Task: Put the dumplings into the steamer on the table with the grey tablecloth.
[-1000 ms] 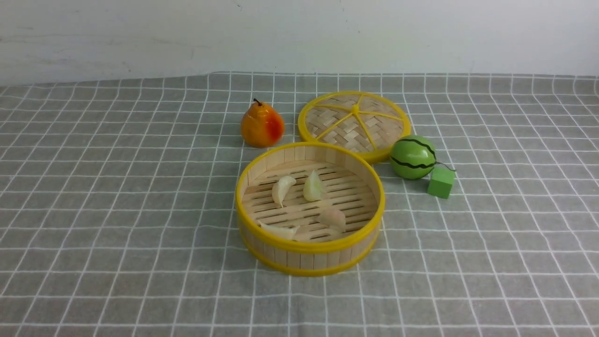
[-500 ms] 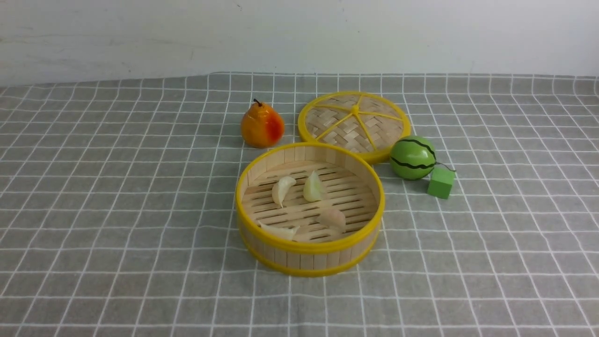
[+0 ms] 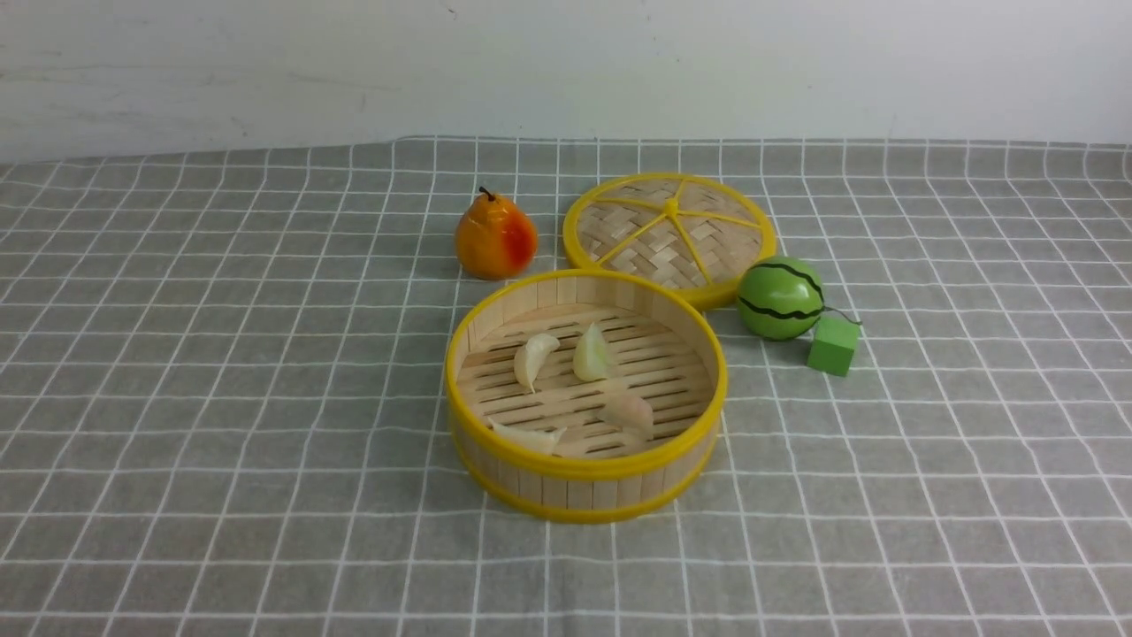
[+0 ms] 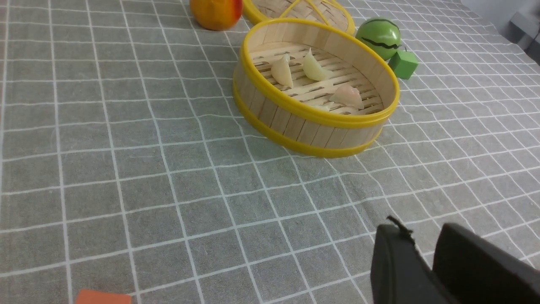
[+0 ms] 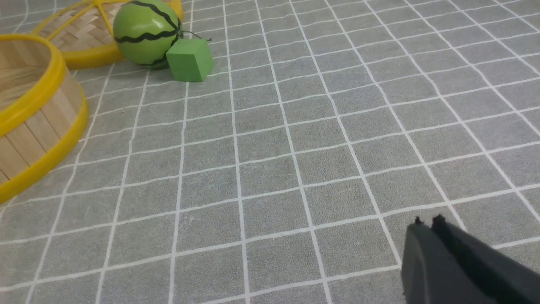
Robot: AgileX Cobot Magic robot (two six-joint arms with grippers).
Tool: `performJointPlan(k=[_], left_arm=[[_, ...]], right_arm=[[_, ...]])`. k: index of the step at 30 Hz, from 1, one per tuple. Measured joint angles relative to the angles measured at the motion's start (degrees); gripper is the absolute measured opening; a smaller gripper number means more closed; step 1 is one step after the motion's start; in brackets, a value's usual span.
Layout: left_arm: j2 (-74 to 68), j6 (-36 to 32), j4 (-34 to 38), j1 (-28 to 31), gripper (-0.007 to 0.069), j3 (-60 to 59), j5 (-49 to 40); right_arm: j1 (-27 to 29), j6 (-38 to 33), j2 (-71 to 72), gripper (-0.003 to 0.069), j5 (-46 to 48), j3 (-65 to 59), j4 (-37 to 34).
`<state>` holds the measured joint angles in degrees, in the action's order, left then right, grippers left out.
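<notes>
Dumplings: all four dumplings [image 3: 579, 389] lie on the slatted floor of the steamer [image 3: 585, 485]; the pinkish one lies toward its near right side.
Steamer: stands on the grey tablecloth [image 3: 221, 398] around the middle of the worktop [image 3: 973, 495], open, its lid [image 3: 669, 232] flat just behind it toward the far edge.
Left hand: the left hand [image 4: 422, 253] hangs high over bare cloth, well apart from the steamer, toward the near edge; its fingers [image 4: 392, 261] stand slightly spread, holding nothing.
Right hand: the right hand [image 5: 428, 223] hangs low over bare cloth, well apart from the steamer; its fingers are pressed together, empty.
Other things: pear [image 3: 494, 236] behind the steamer; green melon [image 3: 782, 297] and green cube [image 3: 833, 344] touching, to its right.
</notes>
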<state>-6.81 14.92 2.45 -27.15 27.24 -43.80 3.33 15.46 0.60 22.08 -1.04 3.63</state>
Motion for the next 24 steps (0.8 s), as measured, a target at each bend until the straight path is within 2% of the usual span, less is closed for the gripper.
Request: performJointPlan(k=[8, 11, 15, 18, 24], left_arm=[[0.0, 0.0, -0.62, 0.0, 0.0143, -1.57, 1.79], [0.07, 0.06, -2.01, 2.2, 0.0088, -6.04, 12.85], [1.31, 0.06, -2.45, 8.78, -0.0015, -12.14, 26.76], [4.1, 0.06, -2.45, 16.47, -0.0014, -18.72, 35.69], [7.4, 0.06, -2.45, 25.67, -0.0014, -26.54, 37.79]], right_arm=[[0.0, 0.05, 0.0, 0.0013, 0.0, 0.0, 0.0], [0.0, 0.05, 0.0, 0.002, 0.0, 0.0, 0.0], [0.0, 0.05, 0.0, 0.0024, 0.01, 0.0, 0.0], [0.0, 0.05, 0.0, 0.0032, 0.01, 0.0, 0.0], [0.0, 0.05, 0.0, 0.0039, 0.12, 0.02, 0.0]])
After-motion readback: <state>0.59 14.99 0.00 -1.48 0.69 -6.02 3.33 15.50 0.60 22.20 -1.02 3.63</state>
